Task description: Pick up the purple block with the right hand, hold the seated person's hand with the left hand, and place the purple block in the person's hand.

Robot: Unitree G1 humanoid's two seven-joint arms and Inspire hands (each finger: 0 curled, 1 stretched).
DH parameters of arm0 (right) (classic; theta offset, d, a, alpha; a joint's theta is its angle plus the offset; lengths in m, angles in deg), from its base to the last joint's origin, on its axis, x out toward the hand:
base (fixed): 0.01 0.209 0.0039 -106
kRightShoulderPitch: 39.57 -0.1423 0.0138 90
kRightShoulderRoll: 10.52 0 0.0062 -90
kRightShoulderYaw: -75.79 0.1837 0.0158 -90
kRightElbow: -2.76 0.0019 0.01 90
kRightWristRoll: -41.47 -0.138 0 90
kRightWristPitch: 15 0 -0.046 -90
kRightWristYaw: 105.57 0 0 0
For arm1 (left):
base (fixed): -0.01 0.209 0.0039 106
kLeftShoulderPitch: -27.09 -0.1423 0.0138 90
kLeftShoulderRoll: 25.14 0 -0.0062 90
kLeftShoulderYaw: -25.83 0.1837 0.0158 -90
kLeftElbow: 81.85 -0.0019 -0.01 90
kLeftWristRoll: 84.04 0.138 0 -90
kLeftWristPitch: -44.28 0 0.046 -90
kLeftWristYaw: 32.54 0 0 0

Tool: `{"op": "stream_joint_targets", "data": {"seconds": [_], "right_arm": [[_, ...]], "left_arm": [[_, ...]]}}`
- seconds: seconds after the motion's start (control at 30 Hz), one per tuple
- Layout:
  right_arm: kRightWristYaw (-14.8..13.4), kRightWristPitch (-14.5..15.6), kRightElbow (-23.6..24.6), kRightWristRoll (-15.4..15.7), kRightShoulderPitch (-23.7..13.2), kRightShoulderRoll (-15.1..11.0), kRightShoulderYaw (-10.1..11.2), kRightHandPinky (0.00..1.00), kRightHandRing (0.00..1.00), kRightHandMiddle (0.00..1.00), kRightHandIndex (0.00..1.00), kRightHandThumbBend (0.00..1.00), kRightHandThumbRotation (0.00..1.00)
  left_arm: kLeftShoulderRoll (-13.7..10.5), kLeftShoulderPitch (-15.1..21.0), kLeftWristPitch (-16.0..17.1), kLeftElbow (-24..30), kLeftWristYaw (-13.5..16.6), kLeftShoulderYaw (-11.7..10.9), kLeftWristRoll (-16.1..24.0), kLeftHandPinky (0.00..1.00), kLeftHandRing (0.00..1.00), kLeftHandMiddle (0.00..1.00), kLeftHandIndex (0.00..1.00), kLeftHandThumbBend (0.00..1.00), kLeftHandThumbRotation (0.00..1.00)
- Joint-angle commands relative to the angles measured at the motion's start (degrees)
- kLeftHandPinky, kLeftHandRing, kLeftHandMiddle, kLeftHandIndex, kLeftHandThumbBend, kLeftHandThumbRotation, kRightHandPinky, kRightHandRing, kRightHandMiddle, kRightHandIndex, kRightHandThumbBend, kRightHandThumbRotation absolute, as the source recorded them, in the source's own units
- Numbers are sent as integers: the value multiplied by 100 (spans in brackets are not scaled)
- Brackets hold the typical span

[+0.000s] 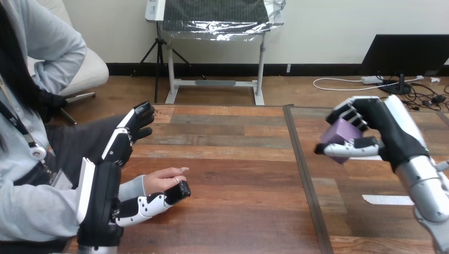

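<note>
Left hand (106, 197) comes first, at the left edge of the worktop (238, 174). It is spread wide. Its fingers (129, 132) point up and away toward the far edge, and its thumb (153, 203) is held up off the wood. The person's hand (161, 181) rests on the worktop below the space between them. The thumb is well above the person's fingers and is not touching them. The robot's long fingers are well apart from the person's hand. Nothing is curled round it, so I think the holding step is not done yet. I cannot tell if the person's palm faces up.

The middle of the worktop has nothing to do with the task.

Near the right edge, the right hand (389, 132) is up in the air above the worktop. Its fingers are curled over the top of the purple block (341, 135) and its thumb presses from below. The block is pinched tight and is off the wood. So the picking-up step looks done. A white strip (388, 200) lies flat on the worktop under that arm.

What is left, I think: the left hand must close gently on the person's hand. Then the right hand must carry the block all the way across to the left edge and set it down in the person's hand. The block is well apart from that hand now.
</note>
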Motion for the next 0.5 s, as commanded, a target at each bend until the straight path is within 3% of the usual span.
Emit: {"op": "stream_joint_targets", "data": {"seconds": [0.0, 0.47], "right_arm": [[-79, -140, 354, -136, -295, 153, 204, 34, 38, 45, 48, 81, 0], [-234, -9, 720, -134, -217, 531, 281, 33, 38, 45, 48, 79, 0]], "left_arm": [[-211, 227, -169, 431, 383, -176, 489, 81, 84, 85, 87, 100, 49], [-757, 85, -1137, 1081, 1727, -66, 2055, 84, 85, 87, 89, 100, 51]]}}
